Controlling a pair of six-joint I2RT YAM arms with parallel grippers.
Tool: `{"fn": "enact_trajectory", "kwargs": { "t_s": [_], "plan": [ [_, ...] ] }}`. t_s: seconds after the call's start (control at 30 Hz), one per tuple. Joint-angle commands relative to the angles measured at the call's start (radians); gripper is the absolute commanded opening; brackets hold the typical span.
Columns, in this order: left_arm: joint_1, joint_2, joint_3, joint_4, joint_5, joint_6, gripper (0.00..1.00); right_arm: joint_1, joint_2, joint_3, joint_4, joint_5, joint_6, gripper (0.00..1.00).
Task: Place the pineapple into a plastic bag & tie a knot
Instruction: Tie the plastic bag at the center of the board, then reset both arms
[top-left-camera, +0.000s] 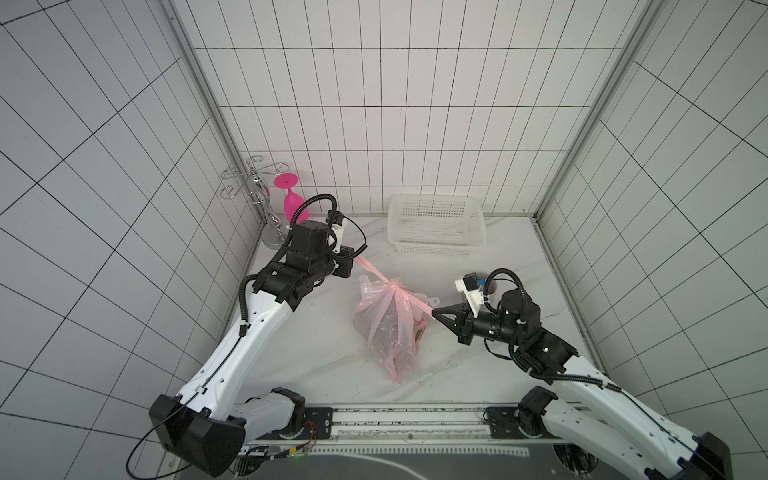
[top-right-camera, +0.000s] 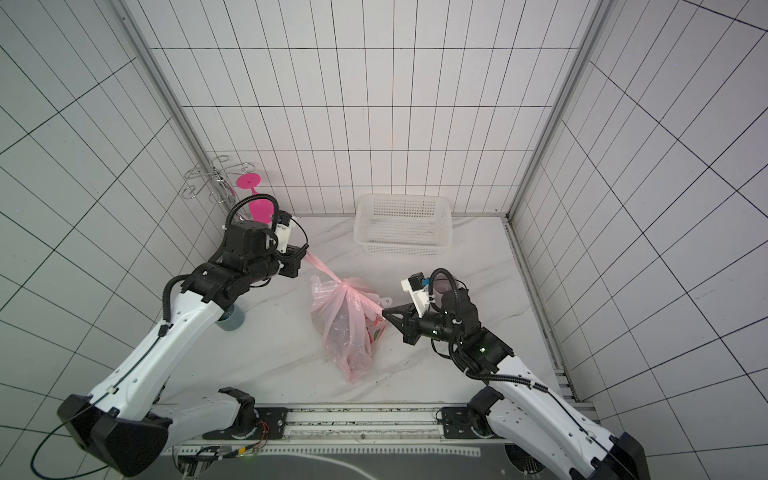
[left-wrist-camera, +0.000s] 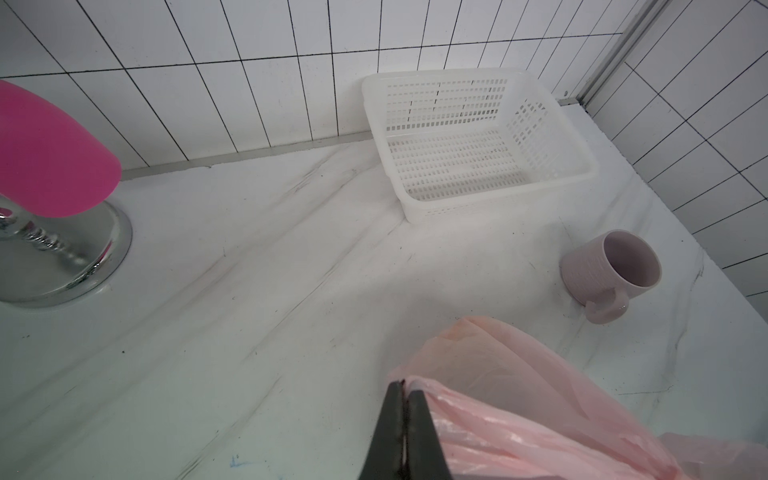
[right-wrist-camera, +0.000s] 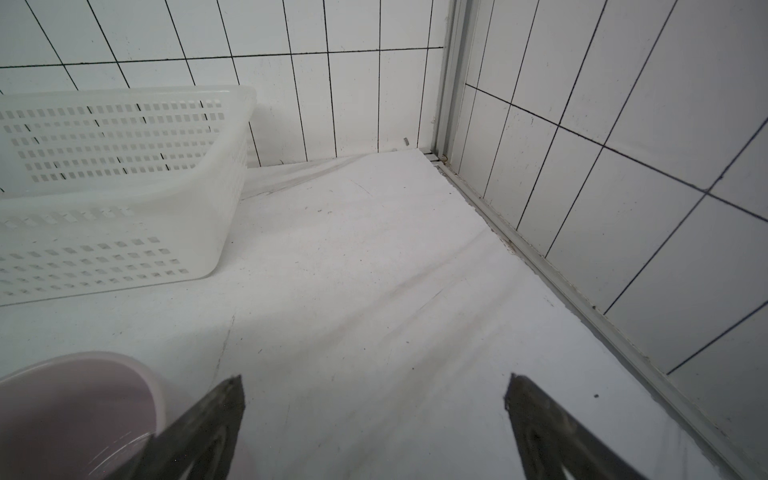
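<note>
Closest to me, the plastic bag (top-left-camera: 390, 332) lies on the table (top-left-camera: 324, 357). It's bulging with what I take to be the pineapple, though I can't make it out through the film, so the bagging part looks done.

The right gripper (top-left-camera: 435, 314) sits at the end of one taut pink tail, pinched on it I'd say. Weirdly, its wrist cam shows the jaws apart and empty, so grain of salt there.

A bit further out, the knot (top-left-camera: 392, 285) is bunched tight at the bag's neck. Beyond that, the left gripper (left-wrist-camera: 402, 399) is clamped shut on the other tail.

My read is one tie is cinched, maybe a second one to go, then release. The mug (left-wrist-camera: 611, 270) sits by the right gripper and the basket (top-left-camera: 436, 249) at the back, out of the way.
</note>
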Motion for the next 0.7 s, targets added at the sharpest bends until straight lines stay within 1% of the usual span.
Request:
{"fn": "enact_trajectory", "kwargs": {
  "t_s": [0.0,0.07,0.1,0.13,0.17,0.2,0.23,0.27,0.33,0.37,0.4,0.43,0.47,0.5,0.53,0.57,0.6,0.63,0.67],
  "plan": [
    [0.125,-0.077,-0.052,0.246,-0.289,-0.008,0.00,-0.001,-0.081,-0.085,-0.230,-0.028,0.038,0.00],
    [0.125,-0.116,-0.122,0.288,-0.160,-0.026,0.00,-0.001,-0.080,-0.067,-0.227,-0.017,0.039,0.00],
    [0.124,-0.128,-0.141,0.298,-0.113,-0.047,0.09,-0.001,-0.070,-0.047,-0.227,-0.004,0.038,0.12],
    [0.124,-0.143,-0.163,0.307,-0.071,-0.074,0.27,-0.001,-0.053,-0.015,-0.225,0.021,0.036,0.33],
    [0.125,-0.157,-0.181,0.314,-0.054,-0.101,0.49,-0.003,-0.033,0.024,-0.226,0.056,0.032,0.48],
    [0.124,-0.170,-0.191,0.313,-0.056,-0.120,0.86,-0.004,-0.017,0.062,-0.226,0.095,0.024,0.61],
    [0.126,-0.182,-0.196,0.306,-0.072,-0.131,0.98,-0.007,0.002,0.111,-0.232,0.153,0.016,0.68],
    [0.127,-0.190,-0.193,0.293,-0.093,-0.139,0.98,-0.011,0.020,0.163,-0.239,0.215,0.011,0.73],
    [0.136,-0.207,-0.179,0.275,-0.129,-0.143,0.98,-0.029,0.050,0.252,-0.241,0.336,0.005,0.77],
    [0.142,-0.220,-0.170,0.268,-0.169,-0.137,0.98,-0.041,0.067,0.293,-0.240,0.412,0.002,0.79],
    [0.143,-0.232,-0.163,0.270,-0.210,-0.118,0.98,-0.053,0.082,0.327,-0.236,0.491,0.004,0.83],
    [0.142,-0.246,-0.160,0.290,-0.240,-0.085,0.98,-0.070,0.101,0.363,-0.223,0.591,0.004,0.89],
    [0.141,-0.257,-0.162,0.329,-0.242,-0.042,0.98,-0.089,0.123,0.399,-0.211,0.694,0.009,0.98],
    [0.140,-0.264,-0.159,0.364,-0.234,-0.021,0.98,-0.111,0.143,0.425,-0.184,0.744,-0.008,0.99],
    [0.141,-0.273,-0.164,0.393,-0.222,-0.002,0.98,-0.134,0.171,0.450,-0.132,0.761,-0.057,0.99],
    [0.140,-0.288,-0.192,0.457,-0.202,0.040,0.97,-0.145,0.193,0.459,-0.072,0.789,-0.107,0.99],
    [0.141,-0.307,-0.226,0.559,-0.170,0.090,0.98,-0.151,0.206,0.455,0.000,0.804,-0.167,0.99],
    [0.141,-0.330,-0.276,0.656,-0.176,0.104,0.98,-0.161,0.219,0.432,0.113,0.835,-0.254,0.99],
    [0.141,-0.344,-0.319,0.740,-0.202,0.104,0.98,-0.177,0.236,0.403,0.218,0.903,-0.307,0.99]
  ]
}}
